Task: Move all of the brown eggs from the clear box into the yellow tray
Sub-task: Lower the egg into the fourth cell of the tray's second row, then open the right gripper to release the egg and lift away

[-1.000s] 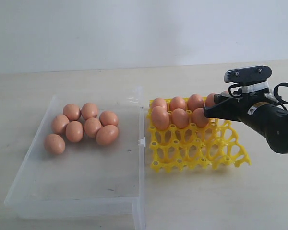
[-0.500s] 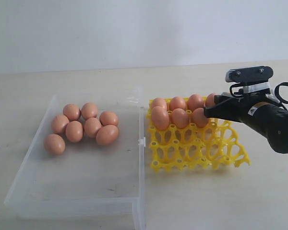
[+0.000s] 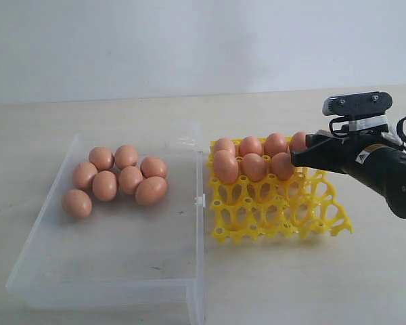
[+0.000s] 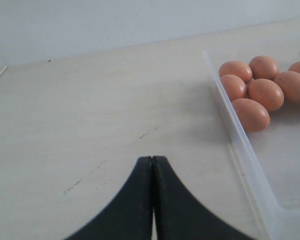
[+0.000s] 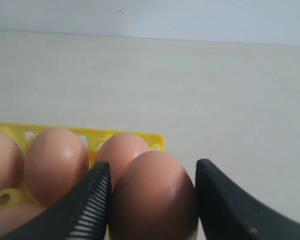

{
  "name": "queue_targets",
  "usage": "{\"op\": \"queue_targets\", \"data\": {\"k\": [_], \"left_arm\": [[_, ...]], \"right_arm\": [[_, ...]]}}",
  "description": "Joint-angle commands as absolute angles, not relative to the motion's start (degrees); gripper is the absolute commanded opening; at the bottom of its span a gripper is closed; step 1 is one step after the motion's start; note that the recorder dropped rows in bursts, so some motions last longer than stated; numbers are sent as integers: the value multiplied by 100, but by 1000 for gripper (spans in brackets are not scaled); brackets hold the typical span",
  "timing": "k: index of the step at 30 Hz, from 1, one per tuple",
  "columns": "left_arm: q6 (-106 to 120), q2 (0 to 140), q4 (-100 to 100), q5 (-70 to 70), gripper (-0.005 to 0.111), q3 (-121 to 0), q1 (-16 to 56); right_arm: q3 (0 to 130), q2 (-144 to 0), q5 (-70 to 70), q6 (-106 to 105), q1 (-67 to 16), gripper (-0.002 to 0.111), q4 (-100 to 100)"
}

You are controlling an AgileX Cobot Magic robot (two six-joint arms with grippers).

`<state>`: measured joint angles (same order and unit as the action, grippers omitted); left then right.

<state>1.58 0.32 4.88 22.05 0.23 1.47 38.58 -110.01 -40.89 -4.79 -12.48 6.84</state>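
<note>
**Eighth egg going into the tray's second-farthest row**

Far left, above bare desk: left end effector, clenched on nothing, near the wall of the clear box; nowhere in the exterior view. Inside the box: eight brown eggs, bunched and touching toward the far left corner, none yet moved. Just right of the box: yellow tray, seven more seated in its two far rows, near rows bare. Farthest right: right end effector, grasping an eighth egg between both pads, at the right end of the second-farthest row.

Judged as mid-placement, roughly halfway through the task. Calls next for settling the egg squarely into its cup; then easing the pads apart without nudging the neighbour; then lifting clear and reaching across to the box.

Cannot tell whether the eighth egg rests in a cup or hangs just above; cup hidden under egg and fingers; box's near corner cut off at the picture's edge.
</note>
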Motion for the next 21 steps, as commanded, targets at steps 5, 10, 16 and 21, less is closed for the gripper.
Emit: {"op": "queue_targets", "data": {"k": [5, 10, 16, 21], "left_arm": [[135, 0, 457, 2169, 0, 0, 176], [150, 0, 457, 2169, 0, 0, 176], [129, 0, 457, 2169, 0, 0, 176], [150, 0, 457, 2169, 0, 0, 176]], "right_arm": [[3662, -10948, -4280, -359, -1219, 0, 646], [3662, -11103, -4440, -344, -1219, 0, 646], [3818, -11410, -4382, -344, -1219, 0, 646], [3925, -11410, -4383, -344, -1219, 0, 646]]}}
